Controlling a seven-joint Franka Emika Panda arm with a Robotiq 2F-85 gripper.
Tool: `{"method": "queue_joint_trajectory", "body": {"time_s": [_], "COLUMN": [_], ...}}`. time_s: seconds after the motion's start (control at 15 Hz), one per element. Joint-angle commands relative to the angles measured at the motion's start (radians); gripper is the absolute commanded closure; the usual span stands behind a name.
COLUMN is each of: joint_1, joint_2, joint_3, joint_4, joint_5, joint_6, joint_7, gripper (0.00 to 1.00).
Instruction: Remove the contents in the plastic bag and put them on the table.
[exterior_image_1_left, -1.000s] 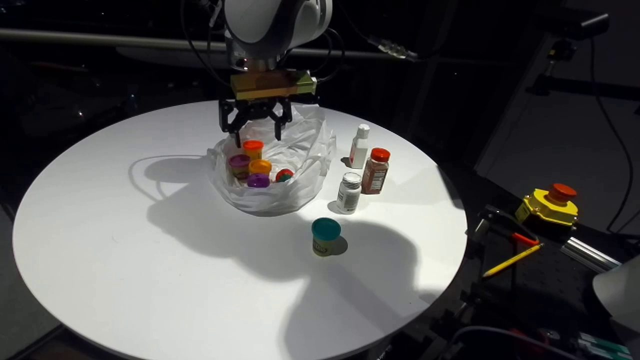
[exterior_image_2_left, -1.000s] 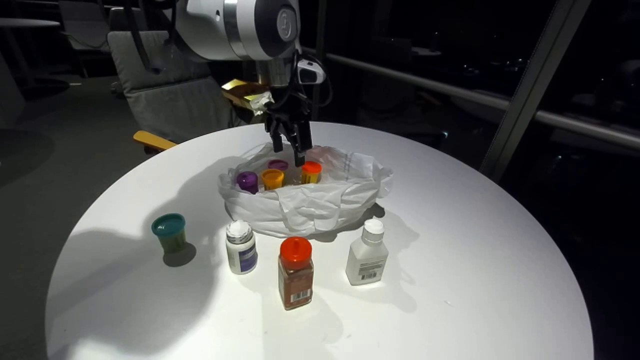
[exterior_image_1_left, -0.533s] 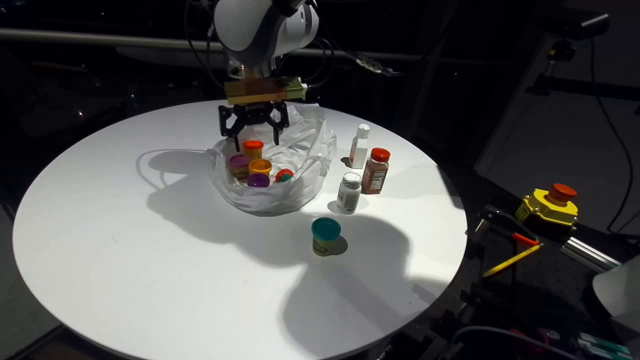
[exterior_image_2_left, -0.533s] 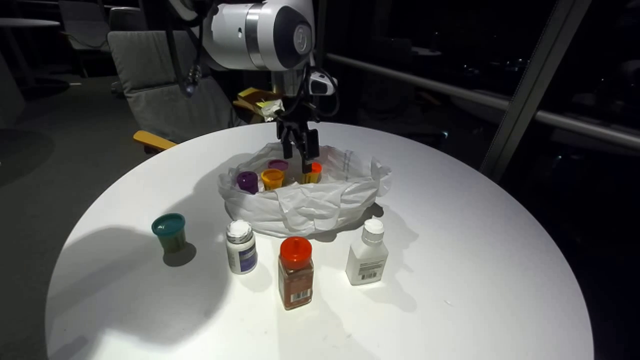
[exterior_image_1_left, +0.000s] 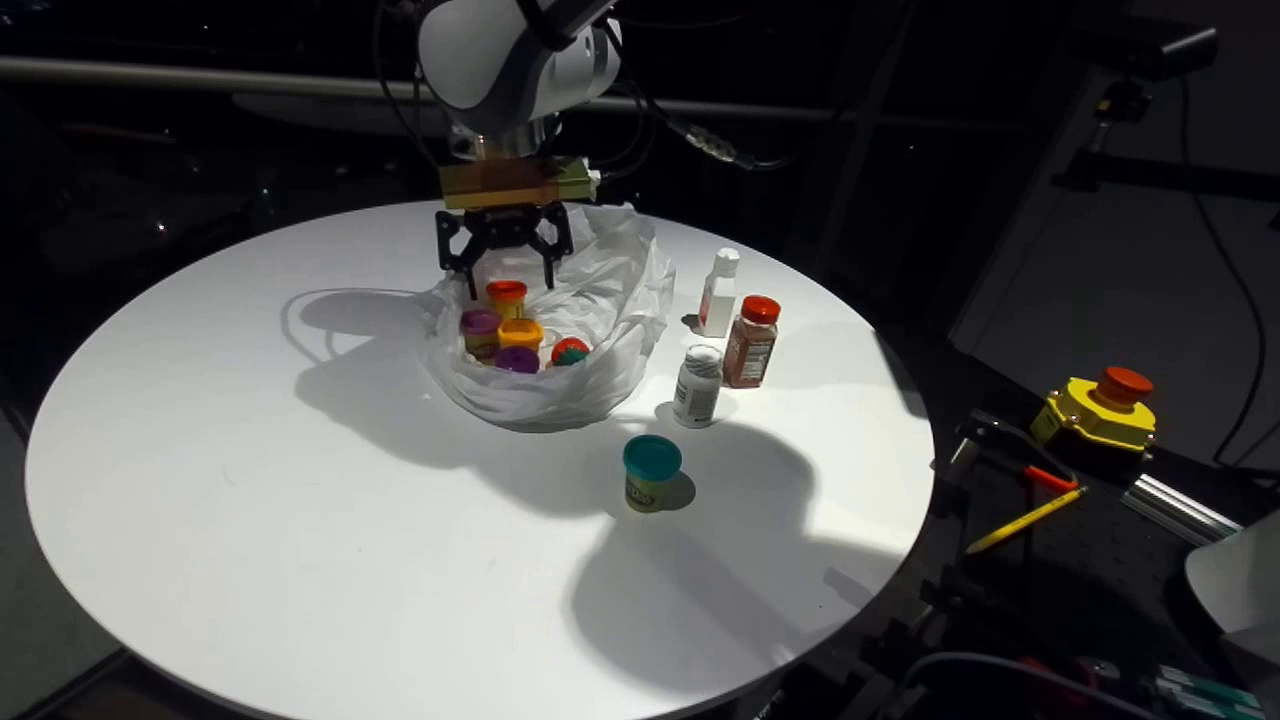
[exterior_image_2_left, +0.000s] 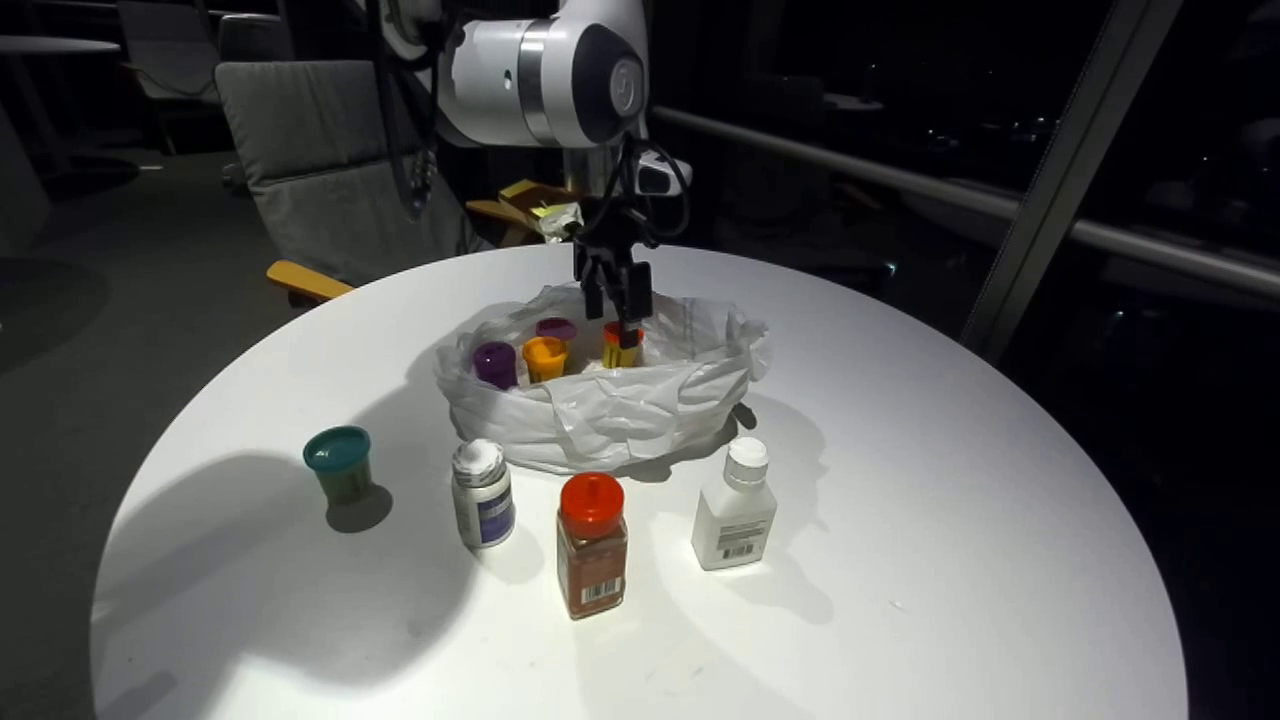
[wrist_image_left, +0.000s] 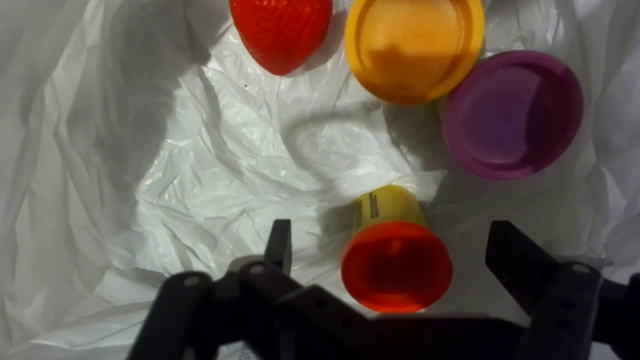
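black two-finger gripper (wrist_image_left: 390, 242) spread wide, orange-red-lidded yellow round pot (wrist_image_left: 397, 255) between its fingers in wrist view. pot sits in crinkled whitish plastic bag (exterior_image_2_left: 610, 420) on round white table (exterior_image_2_left: 950, 560); teal-lidded round pot (exterior_image_1_left: 650, 475) stands outside bag.

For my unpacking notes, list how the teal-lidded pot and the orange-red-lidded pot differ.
The teal-lidded pot stands on the table; the orange-red-lidded pot sits inside the plastic bag. The open gripper is close to the orange-red-lidded pot, well away from the teal-lidded pot. Both are small round pots with yellowish bodies.
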Motion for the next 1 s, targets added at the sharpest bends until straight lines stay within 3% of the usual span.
{"method": "queue_joint_trajectory", "body": {"time_s": [0.0, 0.2, 0.33, 0.67, 0.73, 0.93], "joint_1": [-0.017, -0.027, -0.033, -0.039, -0.039, -0.043], "joint_2": [0.063, 0.091, 0.105, 0.082, 0.065, 0.0], "joint_3": [-0.001, 0.001, 0.007, 0.019, 0.016, 0.002], "joint_4": [0.107, 0.142, 0.168, 0.151, 0.124, 0.028], "joint_5": [0.027, 0.028, 0.034, 0.064, 0.066, 0.07], "joint_6": [-0.04, -0.041, -0.046, -0.052, -0.041, -0.004], "joint_7": [0.02, 0.022, 0.02, 0.015, 0.016, 0.025], "gripper": [0.0, 0.0, 0.28, 0.67, 0.71, 0.71]}}
